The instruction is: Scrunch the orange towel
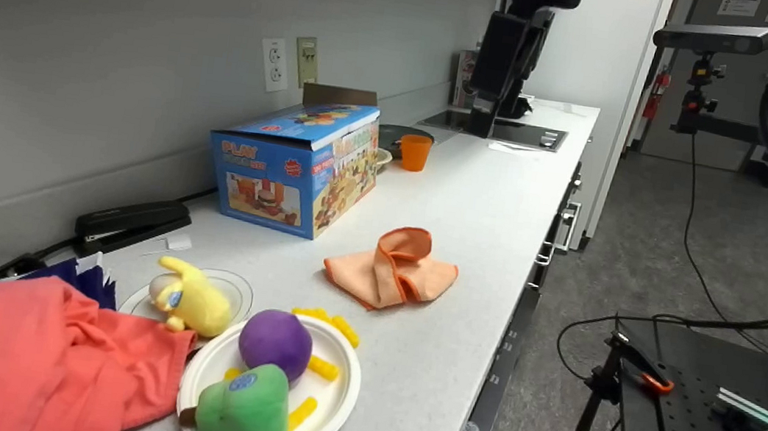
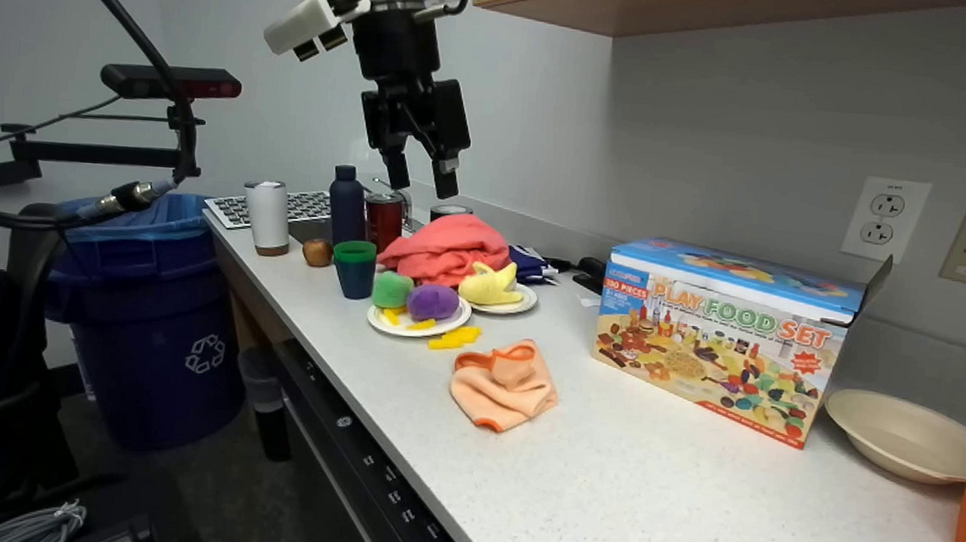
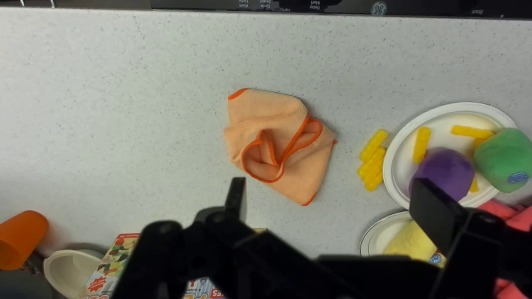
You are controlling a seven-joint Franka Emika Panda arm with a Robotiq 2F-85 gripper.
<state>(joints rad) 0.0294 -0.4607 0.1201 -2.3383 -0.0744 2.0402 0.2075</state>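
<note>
Two fingers [image 2: 445, 185] of the gripper [image 2: 421, 177] hang down high over the speckled counter [image 3: 124, 104], wide apart, holding nothing. On it, between ten and eleven o'clock from their gap in the wrist view, lies the orange towel [image 3: 286, 137], its matte peach cloth curled into loops edged brighter orange; at three o'clock from the towel sits a round white plate [image 3: 401, 166].

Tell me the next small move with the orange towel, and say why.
Probably raise the open gripper a little and leave the orange towel be: it already looks bunched, with folds and an edge looped upward, and the gripper hangs clear above the counter with nothing in it.
</note>
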